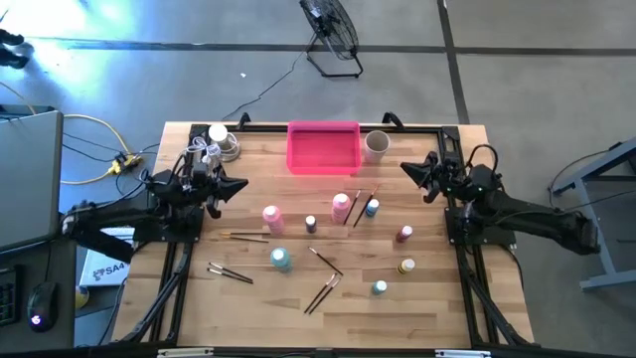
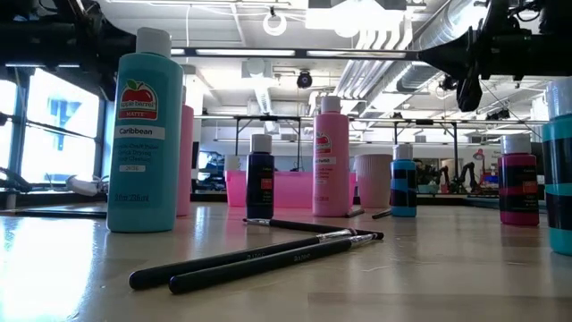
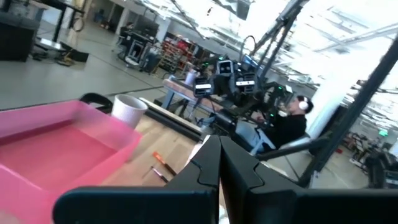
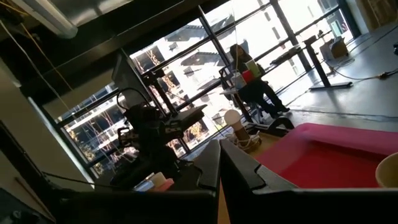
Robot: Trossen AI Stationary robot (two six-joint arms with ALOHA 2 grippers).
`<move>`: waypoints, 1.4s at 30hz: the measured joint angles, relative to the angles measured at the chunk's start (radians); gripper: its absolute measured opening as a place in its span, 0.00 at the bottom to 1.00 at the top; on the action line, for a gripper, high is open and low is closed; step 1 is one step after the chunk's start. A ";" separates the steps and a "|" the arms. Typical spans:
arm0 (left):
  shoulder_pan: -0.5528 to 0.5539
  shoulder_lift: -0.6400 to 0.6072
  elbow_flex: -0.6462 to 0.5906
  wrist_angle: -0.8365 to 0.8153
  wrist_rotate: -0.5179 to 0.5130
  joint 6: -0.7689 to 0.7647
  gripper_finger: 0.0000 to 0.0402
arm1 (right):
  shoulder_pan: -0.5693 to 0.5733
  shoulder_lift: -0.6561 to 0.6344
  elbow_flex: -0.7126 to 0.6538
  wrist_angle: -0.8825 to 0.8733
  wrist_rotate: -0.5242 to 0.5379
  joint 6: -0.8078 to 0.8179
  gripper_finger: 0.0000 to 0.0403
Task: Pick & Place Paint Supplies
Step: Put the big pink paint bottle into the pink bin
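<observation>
You are seeing both arms hovering at the surface's [image 1: 199, 298] sides, left gripper [image 1: 241, 184] and right gripper [image 1: 405, 168] jaws pressed together, gripping nothing, paint bottles [image 1: 273, 216] and paintbrushes [image 1: 230, 272] lying between.

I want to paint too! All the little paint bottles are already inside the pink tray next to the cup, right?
Not quite. The pink tray does sit next to the cup, but the high view shows nothing inside it. The paint bottles are standing on the wooden table, in front of the tray.
</observation>
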 joint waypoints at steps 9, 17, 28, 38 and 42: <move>-0.290 0.023 0.000 0.010 -0.288 0.060 0.00 | 0.225 0.057 0.050 -0.028 0.212 -0.063 0.01; -0.495 0.138 0.000 0.101 -0.460 0.066 0.00 | 0.402 0.194 0.137 -0.027 0.348 -0.136 0.01; -0.620 0.259 0.093 0.158 -0.573 0.228 0.00 | 0.508 0.321 0.241 -0.026 0.424 -0.293 0.01; -0.617 0.254 0.152 0.158 -0.580 0.242 0.00 | 0.505 0.321 0.241 0.100 0.426 -0.307 0.01; -0.617 0.254 0.153 0.166 -0.554 0.199 0.00 | 0.505 0.321 0.242 0.206 0.425 -0.354 0.01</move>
